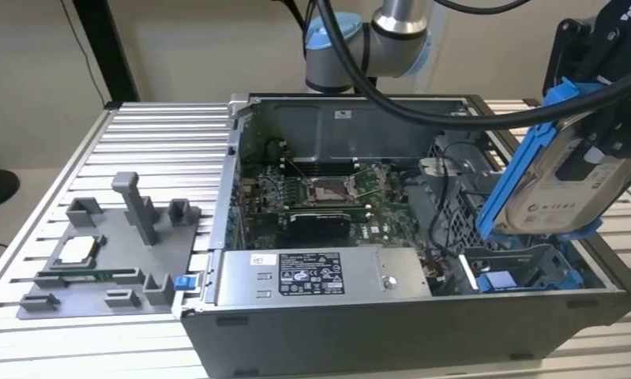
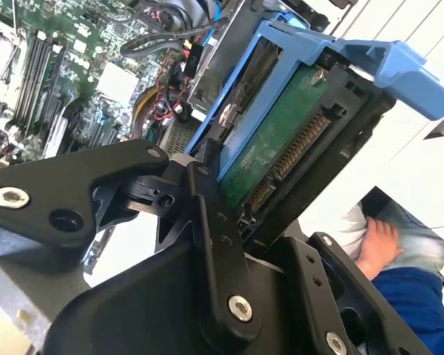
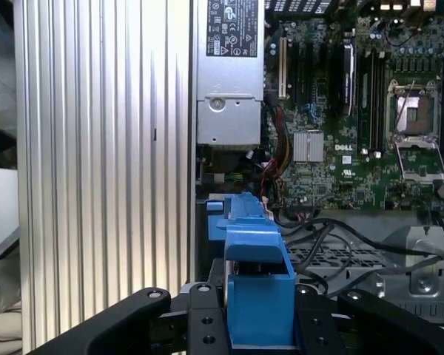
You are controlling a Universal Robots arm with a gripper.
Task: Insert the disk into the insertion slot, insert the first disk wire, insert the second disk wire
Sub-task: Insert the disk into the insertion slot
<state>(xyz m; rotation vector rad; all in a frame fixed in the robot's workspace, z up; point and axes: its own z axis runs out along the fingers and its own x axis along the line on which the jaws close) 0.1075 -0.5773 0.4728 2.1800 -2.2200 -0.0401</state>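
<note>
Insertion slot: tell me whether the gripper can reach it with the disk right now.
Probably yes. The gripper holds the disk tilted just above the insertion slot, and nothing appears to lie between them in the exterior view.

Disk (image 2: 274,148) (image 3: 255,296) close in both wrist views

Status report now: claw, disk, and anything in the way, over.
Claw shut on disk. Disk tilted, above slot, not yet in. Black cables close beside slot.
</note>
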